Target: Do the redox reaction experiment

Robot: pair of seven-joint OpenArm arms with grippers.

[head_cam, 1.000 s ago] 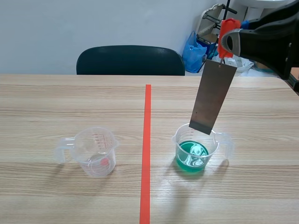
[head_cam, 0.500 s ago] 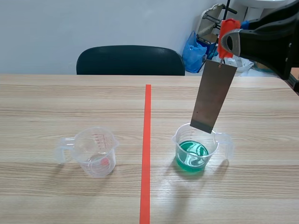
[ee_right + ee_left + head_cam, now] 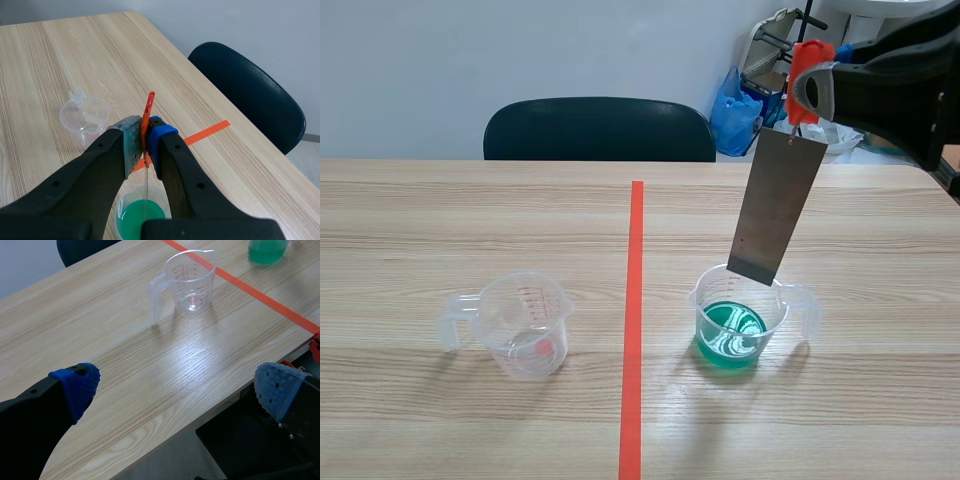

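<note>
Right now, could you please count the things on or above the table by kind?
Clear plastic measuring cups: 2, an empty-looking cup and a filled cup holding green liquid
Grey metal sheet, hanging above the filled cup: 1
Orange-red clip, held in the right gripper: 1
Total: 4

A dark chair (image 3: 599, 130) stands at the far edge of a light wood-grain table (image 3: 470, 210), against a plain pale wall (image 3: 520, 50). A blue plastic bag (image 3: 733, 110) sits among clutter behind the table.
</note>
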